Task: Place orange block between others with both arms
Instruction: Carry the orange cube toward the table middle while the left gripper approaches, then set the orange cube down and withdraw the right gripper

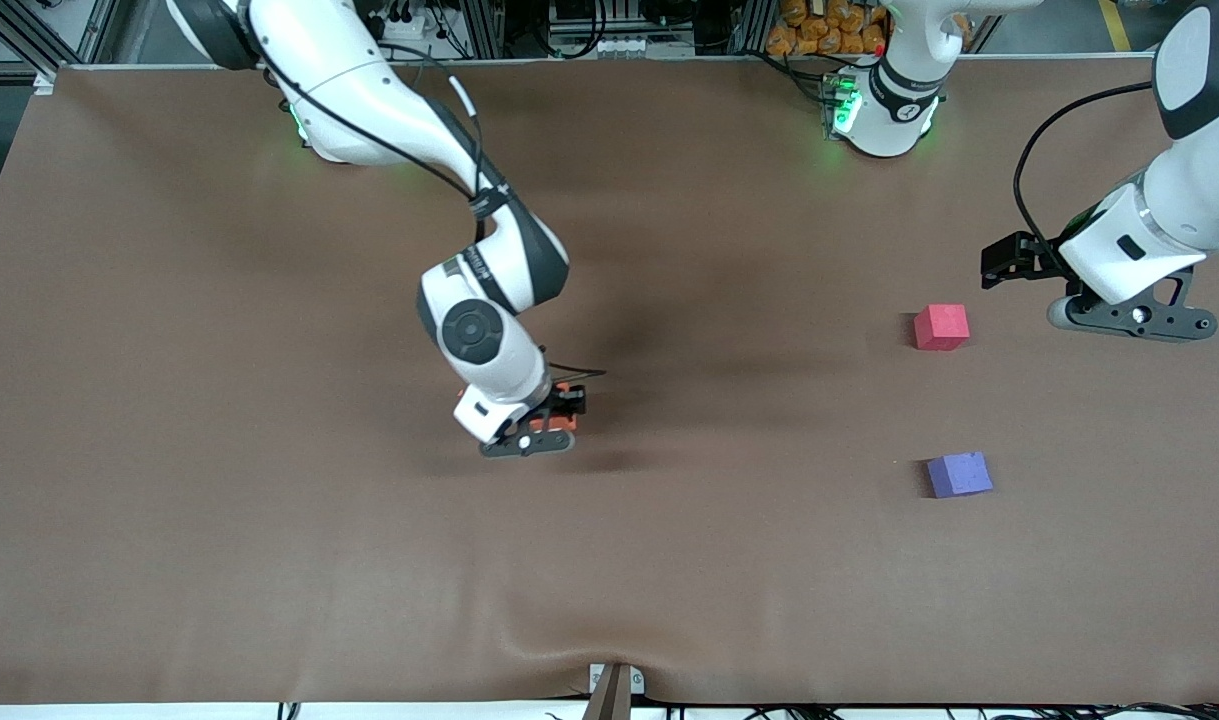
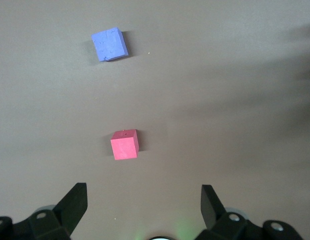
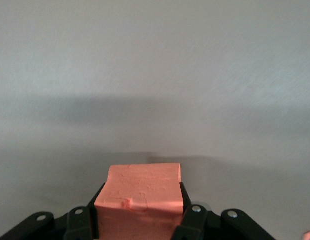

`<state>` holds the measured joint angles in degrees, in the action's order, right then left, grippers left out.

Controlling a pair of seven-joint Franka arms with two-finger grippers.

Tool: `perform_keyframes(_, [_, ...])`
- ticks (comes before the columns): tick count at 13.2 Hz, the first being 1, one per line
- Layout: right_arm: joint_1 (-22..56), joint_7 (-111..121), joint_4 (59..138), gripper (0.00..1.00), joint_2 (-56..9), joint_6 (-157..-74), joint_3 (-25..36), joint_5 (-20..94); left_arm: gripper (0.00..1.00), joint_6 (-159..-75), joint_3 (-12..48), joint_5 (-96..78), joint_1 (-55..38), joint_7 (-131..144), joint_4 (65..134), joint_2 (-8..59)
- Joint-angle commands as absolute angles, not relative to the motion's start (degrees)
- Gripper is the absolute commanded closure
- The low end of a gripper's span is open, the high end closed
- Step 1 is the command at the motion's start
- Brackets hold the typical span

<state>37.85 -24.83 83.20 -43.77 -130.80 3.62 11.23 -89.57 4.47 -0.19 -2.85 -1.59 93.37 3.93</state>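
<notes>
My right gripper [image 1: 557, 418] is shut on the orange block [image 1: 549, 425], low over the middle of the table. In the right wrist view the orange block [image 3: 140, 197] fills the gap between the black fingers [image 3: 187, 215]. The red-pink cube [image 1: 941, 327] and the purple-blue cube [image 1: 959, 474] rest toward the left arm's end, the purple-blue one nearer the front camera, with a bare gap between them. My left gripper [image 1: 1009, 262] hangs open and empty beside the red-pink cube. The left wrist view shows the red-pink cube [image 2: 125, 145] and the purple-blue cube [image 2: 110, 44] ahead of my left gripper [image 2: 143, 200].
A brown cloth [image 1: 269, 520] covers the whole table. A small bracket [image 1: 614, 690] sits at the table's front edge. Both arm bases [image 1: 884, 110] stand along the edge farthest from the front camera.
</notes>
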Motion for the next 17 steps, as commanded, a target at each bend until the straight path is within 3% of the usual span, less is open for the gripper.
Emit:
perform_keyframes(1, [40.68,-28.03,83.14,0.51,-44.47,-131.22,4.04,12.39,0.0,-88.95,4.83,1.58,-2.9,-1.67,92.99,4.31])
perform_keyframes(6, [42.1,-28.04,83.14,0.5,-45.7,-131.22,2.73,13.52,0.0,-90.43,4.92,1.5,-4.56,-0.79,92.73,7.2])
perform_keyframes(9, [42.54,-28.04,83.14,0.37,-46.32,-131.31,2.46,17.31,0.0,-92.01,4.92,0.62,-7.29,0.17,92.37,10.27])
perform_keyframes(11, [42.54,-28.04,83.14,0.0,-46.32,-131.4,2.46,17.31,0.0,-93.42,6.23,-1.22,-7.99,2.45,92.11,12.91])
perform_keyframes(15, [40.88,-27.42,81.13,0.0,-44.48,-130.43,2.46,17.23,0.0,-95.97,6.59,-4.47,-10.02,6.93,89.13,19.14])
perform_keyframes(17, [38.07,-27.25,80.69,0.0,-40.02,-125.63,2.46,16.27,0.0,-95.98,6.59,-5.01,-11.5,10.44,86.15,22.83])
